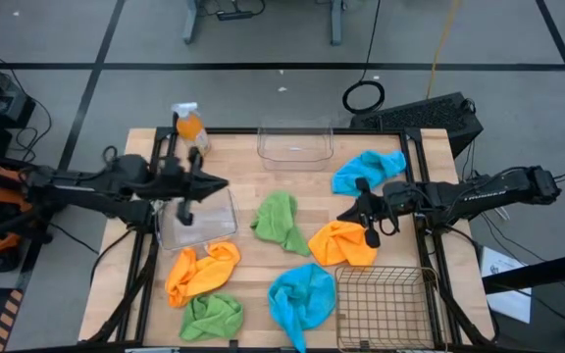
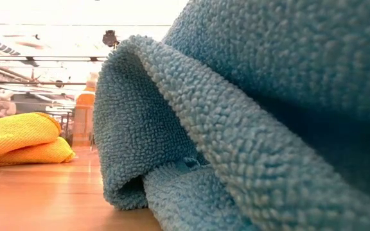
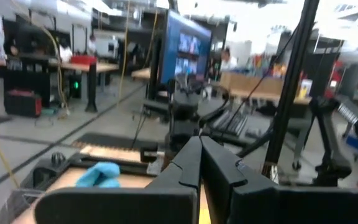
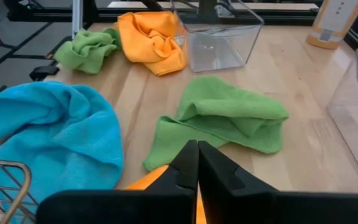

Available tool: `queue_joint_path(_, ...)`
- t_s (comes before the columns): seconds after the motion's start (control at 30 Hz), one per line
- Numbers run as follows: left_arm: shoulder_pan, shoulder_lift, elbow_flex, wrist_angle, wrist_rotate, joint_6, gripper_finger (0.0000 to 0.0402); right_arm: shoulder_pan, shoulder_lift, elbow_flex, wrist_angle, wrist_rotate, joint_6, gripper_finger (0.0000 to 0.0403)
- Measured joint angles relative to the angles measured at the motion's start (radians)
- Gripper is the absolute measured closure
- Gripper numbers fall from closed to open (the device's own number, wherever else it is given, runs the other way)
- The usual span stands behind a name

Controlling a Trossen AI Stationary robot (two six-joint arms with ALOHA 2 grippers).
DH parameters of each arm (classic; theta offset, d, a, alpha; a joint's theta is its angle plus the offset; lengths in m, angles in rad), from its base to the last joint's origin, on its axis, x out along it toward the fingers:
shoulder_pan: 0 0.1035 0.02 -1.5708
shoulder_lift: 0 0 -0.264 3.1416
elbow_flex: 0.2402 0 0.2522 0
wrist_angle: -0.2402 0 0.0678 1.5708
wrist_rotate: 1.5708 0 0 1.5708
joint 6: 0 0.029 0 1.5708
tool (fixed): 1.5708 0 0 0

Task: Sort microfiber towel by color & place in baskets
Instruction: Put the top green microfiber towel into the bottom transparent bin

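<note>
High view: six cloths loose on the table, none sorted yet.

Left gripper [image 1: 186, 211] passing above clear tub [image 1: 200, 218], fingers pressed together and empty. Right gripper [image 1: 370, 232] likewise closed, holding nothing, well above the edge of orange cloth [image 1: 343, 243]. Other orange cloth [image 1: 200, 272] touching green cloth [image 1: 212, 316] near the left front; second green cloth [image 1: 281, 222] mid-table; blue cloth [image 1: 302, 296] beside wire basket [image 1: 385, 306], likely its destination; other blue cloth [image 1: 369, 169] near second clear tub [image 1: 295, 141]. Spray bottle [image 1: 188, 123] at the back corner. Low view about two thirds blocked by blue towel; no contact between right fingers and orange cloth.
</note>
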Motion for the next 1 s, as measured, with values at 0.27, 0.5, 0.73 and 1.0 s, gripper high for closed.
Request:
queue_joint_path(0.27,-0.022,0.249,0.119,-0.109,0.001,0.033,0.0391,0.012,0.002,0.0,0.0,0.0,0.0,0.0403)
queue_joint_path(0.5,-0.022,0.374,0.139,-0.076,0.0,0.125,0.0391,0.012,0.008,0.0,0.022,0.004,0.0,0.0403)
queue_joint_path(0.73,-0.021,0.484,0.138,-0.046,-0.162,0.07,0.0391,0.012,0.03,0.0,0.022,0.01,0.0,0.0403)
queue_joint_path(1.0,-0.006,0.623,0.138,-0.073,-0.132,-0.088,0.0366,0.012,0.113,0.0,0.026,0.01,-0.004,0.0403)
